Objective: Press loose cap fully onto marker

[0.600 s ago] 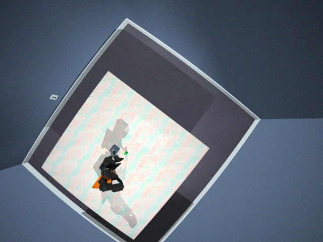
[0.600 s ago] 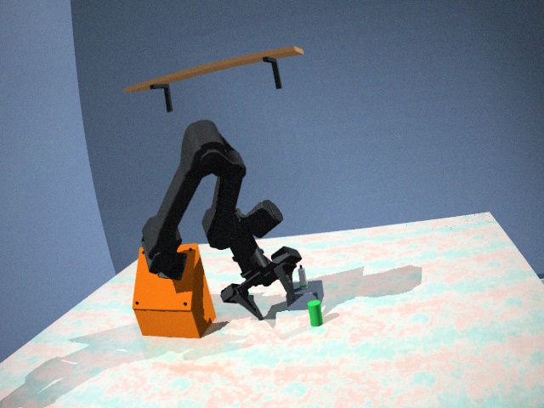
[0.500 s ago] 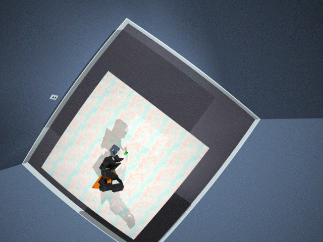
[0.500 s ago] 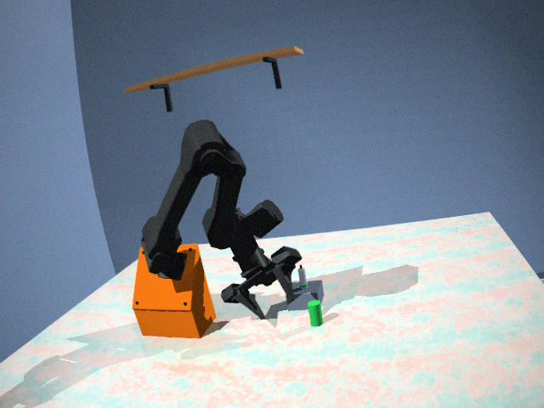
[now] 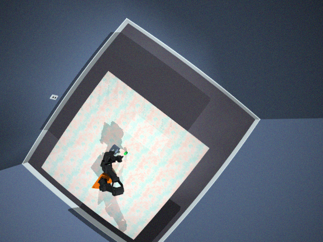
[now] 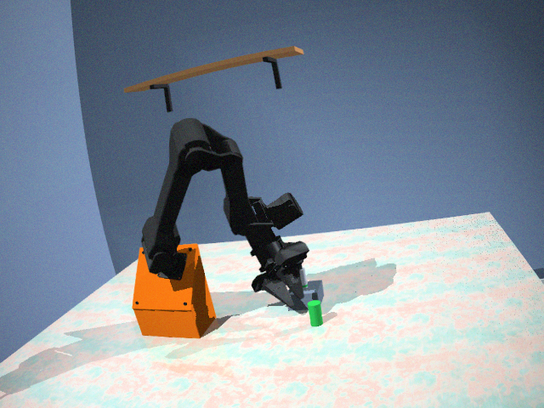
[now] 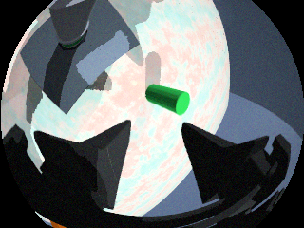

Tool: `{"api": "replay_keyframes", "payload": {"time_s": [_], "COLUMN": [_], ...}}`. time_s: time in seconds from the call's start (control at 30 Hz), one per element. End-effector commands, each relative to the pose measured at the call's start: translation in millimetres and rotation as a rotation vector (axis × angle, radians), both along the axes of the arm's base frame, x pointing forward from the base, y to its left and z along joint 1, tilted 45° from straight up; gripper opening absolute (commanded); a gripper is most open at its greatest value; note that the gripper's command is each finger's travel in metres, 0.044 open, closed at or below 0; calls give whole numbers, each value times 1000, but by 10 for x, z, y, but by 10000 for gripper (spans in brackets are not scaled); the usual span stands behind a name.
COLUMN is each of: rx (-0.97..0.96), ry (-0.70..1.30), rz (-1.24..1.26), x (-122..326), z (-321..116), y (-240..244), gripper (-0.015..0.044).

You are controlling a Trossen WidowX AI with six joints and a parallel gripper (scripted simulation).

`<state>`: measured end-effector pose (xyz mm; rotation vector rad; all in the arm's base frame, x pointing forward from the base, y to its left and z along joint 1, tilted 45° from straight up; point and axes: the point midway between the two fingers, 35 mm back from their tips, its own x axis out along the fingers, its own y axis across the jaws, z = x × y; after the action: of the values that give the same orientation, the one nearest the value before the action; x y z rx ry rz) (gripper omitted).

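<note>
The green cap (image 5: 125, 153) (image 6: 315, 313) (image 7: 167, 99) stands upright on the table, with a small gap between it and the holder block. The pale grey marker (image 6: 303, 277) (image 7: 71, 21) stands upright in the blue-grey holder block (image 6: 320, 289) (image 7: 38, 49), with a green ring low on its body. My gripper (image 6: 303, 303) (image 7: 158, 125) is partly open and empty, low over the table on the arm's side of the cap. In the wrist view the cap lies ahead of the gap between the fingertips, not between them. The arm partly hides the block in the top and exterior views.
The orange arm base (image 5: 97, 183) (image 6: 167, 318) stands on the patterned table (image 5: 156, 169) (image 6: 395, 351). The holder block and upright marker are close beside the gripper. A wooden shelf (image 6: 219, 65) hangs on the wall behind the arm.
</note>
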<state>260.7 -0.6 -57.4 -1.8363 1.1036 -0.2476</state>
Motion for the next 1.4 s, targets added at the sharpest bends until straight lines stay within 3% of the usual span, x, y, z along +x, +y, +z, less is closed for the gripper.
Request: {"api": "replay_keyframes", "payload": {"time_s": [0.0, 0.17, 0.43, 0.67, 1.0, 1.37], "rx": [458, 700, 871, 871, 1016, 1016], "ry": [-369, -605, -834, -834, -1444, -1456], "rz": [-226, -464, -748, -748, -1301, -1311], "x": [382, 481, 529, 508, 457, 454], "z": [7, 80, 251, 236, 699, 709], "y": [286, 353, 397, 385, 415, 415], "gripper": [236, 236, 236, 236, 236, 236]}}
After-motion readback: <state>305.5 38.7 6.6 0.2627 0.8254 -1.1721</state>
